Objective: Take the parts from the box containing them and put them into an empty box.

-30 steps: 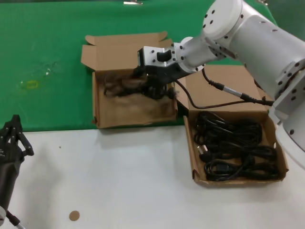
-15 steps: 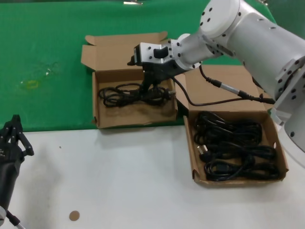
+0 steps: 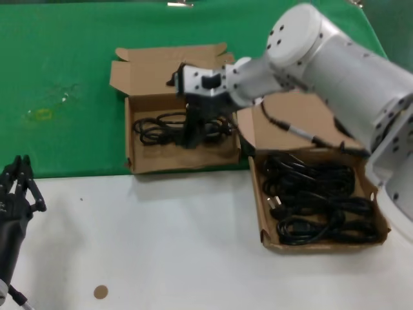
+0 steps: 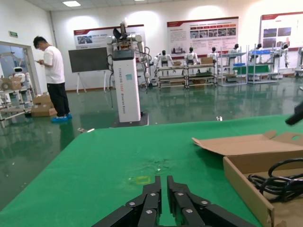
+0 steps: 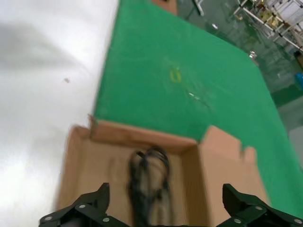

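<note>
In the head view my right gripper (image 3: 193, 132) hangs open just above the left cardboard box (image 3: 174, 156), the one taken as the empty box. One looped black cord (image 3: 153, 126) lies on that box's floor. The right wrist view shows the gripper (image 5: 165, 191) with its fingers spread wide, the cord (image 5: 150, 175) lying free below them in the box (image 5: 94, 161). The box containing the parts (image 3: 261, 206) sits to the right, with several black cords (image 3: 316, 200) in it. My left gripper (image 3: 19, 184) (image 4: 164, 182) is parked shut at the near left.
Both boxes have lids folded back; the right box's lid (image 3: 303, 123) lies under my right arm. A green mat (image 3: 77, 97) covers the far half and the white table (image 3: 181, 245) the near half. A small brown disc (image 3: 100, 292) lies near the front edge.
My right gripper carried a cord bundle over the left box, set it on the floor, let go and opened. It now sits slightly farther left. The left arm barely moved.
</note>
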You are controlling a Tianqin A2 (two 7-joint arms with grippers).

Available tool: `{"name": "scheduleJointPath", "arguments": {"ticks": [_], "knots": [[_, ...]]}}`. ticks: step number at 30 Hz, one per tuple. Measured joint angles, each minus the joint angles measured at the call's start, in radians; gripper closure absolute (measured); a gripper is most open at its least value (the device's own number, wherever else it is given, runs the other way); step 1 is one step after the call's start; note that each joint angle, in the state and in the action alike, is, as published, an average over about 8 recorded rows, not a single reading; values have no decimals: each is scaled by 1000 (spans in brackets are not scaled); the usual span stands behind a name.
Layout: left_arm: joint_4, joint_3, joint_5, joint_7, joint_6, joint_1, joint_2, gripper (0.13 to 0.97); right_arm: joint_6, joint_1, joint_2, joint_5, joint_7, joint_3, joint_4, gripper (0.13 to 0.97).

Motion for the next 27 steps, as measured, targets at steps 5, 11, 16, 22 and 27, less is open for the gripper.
{"name": "scheduleJointPath", "arguments": {"ticks": [5, 11, 16, 22, 27], "knots": [[0, 0, 0, 0, 0, 0, 0, 922, 44, -83, 17, 2, 19, 61, 79, 294], [0, 0, 0, 0, 0, 0, 0, 865, 107, -197, 40, 6, 47, 149, 192, 212], [0, 0, 0, 0, 0, 0, 0, 790, 160, -295, 60, 8, 70, 224, 288, 158], [0, 0, 0, 0, 0, 0, 0, 688, 224, -413, 84, 12, 98, 314, 403, 138], [0, 0, 0, 0, 0, 0, 0, 552, 277, -512, 104, 15, 122, 389, 499, 129]]}}
